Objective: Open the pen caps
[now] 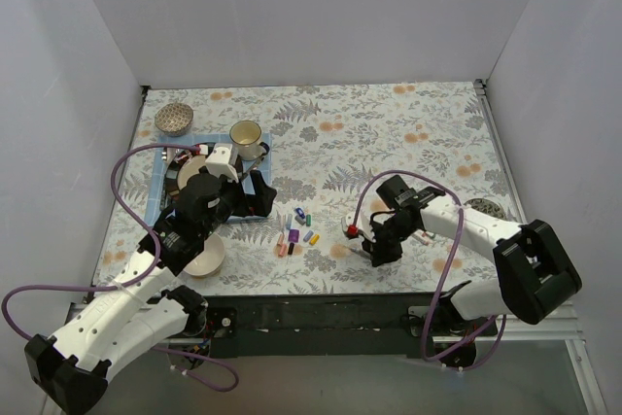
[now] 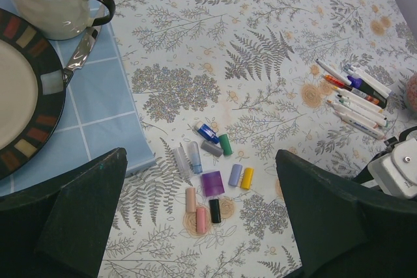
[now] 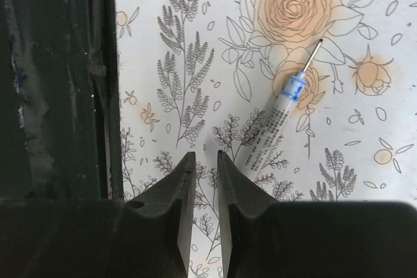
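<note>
Your right fingers stand a narrow slit apart, gripping nothing. An uncapped pen lies on the counter at their 1 o'clock. Your left fingers gape wide and empty above the loose pen caps, with the pens bunched at 2 o'clock.

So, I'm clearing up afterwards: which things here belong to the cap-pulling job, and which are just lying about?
Job: loose pen caps, bundle of pens, one uncapped pen lying apart.

Lying about: mug, plate, blue mat, metal bowl, cream bowl.
</note>
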### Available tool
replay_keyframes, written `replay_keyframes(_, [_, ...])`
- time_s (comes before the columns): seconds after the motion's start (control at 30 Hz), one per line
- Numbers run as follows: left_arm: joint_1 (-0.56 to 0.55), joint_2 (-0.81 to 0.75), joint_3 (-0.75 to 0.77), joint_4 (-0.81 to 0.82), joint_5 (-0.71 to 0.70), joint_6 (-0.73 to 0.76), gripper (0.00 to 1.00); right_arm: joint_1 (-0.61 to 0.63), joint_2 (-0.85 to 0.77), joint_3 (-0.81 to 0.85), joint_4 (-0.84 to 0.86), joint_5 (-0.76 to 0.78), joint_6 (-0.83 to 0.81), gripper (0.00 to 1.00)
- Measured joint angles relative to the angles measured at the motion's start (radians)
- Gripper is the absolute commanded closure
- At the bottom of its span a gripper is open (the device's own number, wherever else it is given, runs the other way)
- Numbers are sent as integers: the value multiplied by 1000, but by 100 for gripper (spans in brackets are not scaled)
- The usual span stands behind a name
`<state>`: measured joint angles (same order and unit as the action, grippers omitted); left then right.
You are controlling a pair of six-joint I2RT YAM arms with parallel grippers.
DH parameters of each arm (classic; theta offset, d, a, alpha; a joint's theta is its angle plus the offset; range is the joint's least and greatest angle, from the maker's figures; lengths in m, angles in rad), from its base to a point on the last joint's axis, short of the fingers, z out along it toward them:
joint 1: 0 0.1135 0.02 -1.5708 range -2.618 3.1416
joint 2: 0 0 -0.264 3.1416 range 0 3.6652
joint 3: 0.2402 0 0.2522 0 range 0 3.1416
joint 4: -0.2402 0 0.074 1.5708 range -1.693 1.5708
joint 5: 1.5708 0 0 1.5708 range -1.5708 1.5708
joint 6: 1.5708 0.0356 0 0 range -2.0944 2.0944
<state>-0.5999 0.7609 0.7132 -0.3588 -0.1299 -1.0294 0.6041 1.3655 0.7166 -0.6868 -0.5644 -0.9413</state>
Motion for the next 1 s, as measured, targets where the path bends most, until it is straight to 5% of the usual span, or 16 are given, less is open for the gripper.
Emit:
replay_keyframes(0.27, [0, 0, 0, 0, 0, 0, 2, -13, -31, 8, -28, -46, -22, 74])
replay_keyframes(0.37, [0, -2, 0, 0, 2, -7, 2, -109, -69, 34, -17, -59, 14, 72])
replay_keyframes(0.47, [0, -19, 0, -1, -15, -17, 2, -295, -178, 63, 66, -56, 104, 46])
replay_keyframes(0.5, [0, -33, 0, -1, -26, -21, 2, -369, -233, 68, 123, -49, 149, 17])
replay_keyframes(0.53, [0, -56, 0, 0, -40, -25, 2, -435, -287, 71, 184, -32, 212, 2])
replay_keyframes(0.73, [0, -248, 18, 3, -125, -56, 2, -658, -532, 75, 525, 273, 615, 2])
replay_keyframes(1.0, [1, -258, 117, -45, -157, -60, 2, -661, -521, 153, 517, 542, 834, 2])
